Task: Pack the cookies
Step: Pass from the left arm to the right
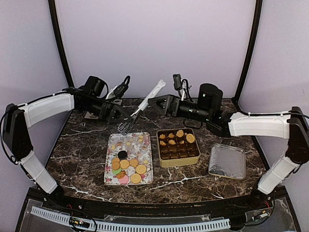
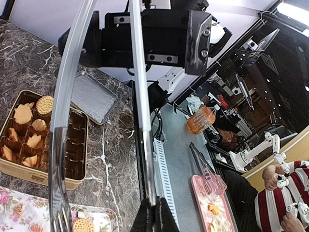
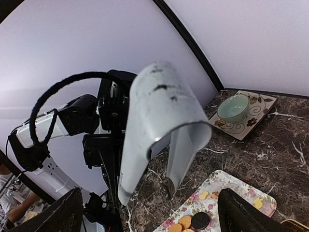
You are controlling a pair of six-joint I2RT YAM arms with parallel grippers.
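Note:
The cookies lie in a cluster on the near half of a flower-patterned tray; a few more cookies sit in the paper cups of the gold tin. My left gripper is shut on one arm of a pair of metal tongs, which slant up over the tray's far edge with their slotted tips down. In the left wrist view the tong arm runs between the fingers of my left gripper. My right gripper is open beside the tongs' upper end, with nothing between its fingers.
A shallow clear lid lies right of the tin. A small patterned dish with a green bowl stands at the back left of the marble table. Both arms meet over the table's far half.

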